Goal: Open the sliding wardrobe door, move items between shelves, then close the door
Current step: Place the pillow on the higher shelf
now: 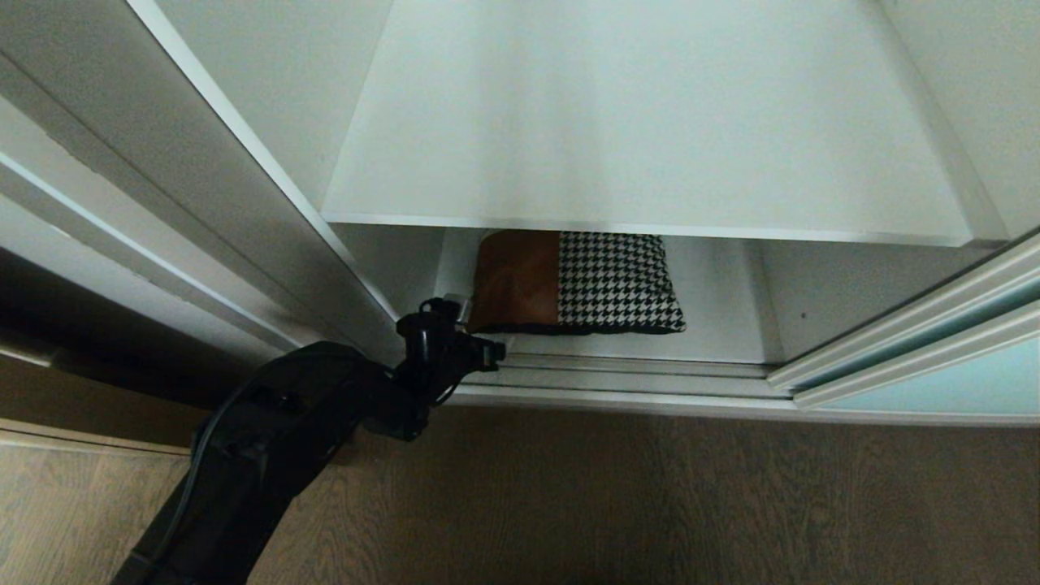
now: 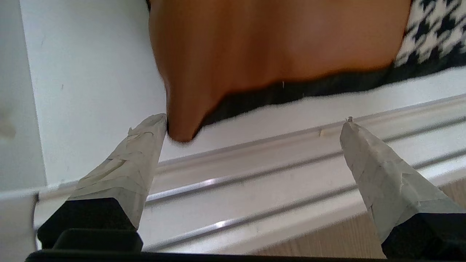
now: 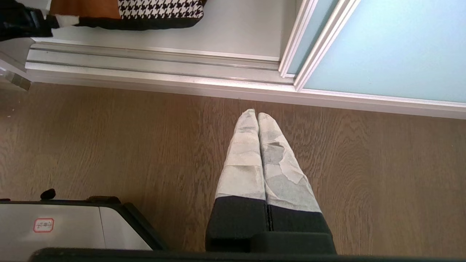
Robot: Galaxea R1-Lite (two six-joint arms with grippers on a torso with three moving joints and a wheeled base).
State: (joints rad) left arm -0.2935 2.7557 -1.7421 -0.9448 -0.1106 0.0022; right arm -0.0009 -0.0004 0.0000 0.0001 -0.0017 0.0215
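We have the sliding wardrobe door [image 1: 934,357] pushed off to the right, so the compartment stands open in front of us. The cushion lies on the lowest shelf [image 1: 723,309], under the bare upper shelf [image 1: 650,122], with its rust-brown piece to the left, the houndstooth piece to the right and black fabric along the front edge.

Our left gripper [image 2: 255,120] reaches low at the left front corner of that shelf, over the silver door track [image 2: 255,182], with its taped fingers [image 2: 134,163] spread wide. One fingertip sits right at the brown corner of the cushion; it looks to be touching, though the blur there leaves us unsure. Nothing is clasped between the fingers.

Our right gripper [image 3: 257,115] hangs parked above the wooden floor [image 3: 109,145] in front of the wardrobe, fingers pressed together and empty.
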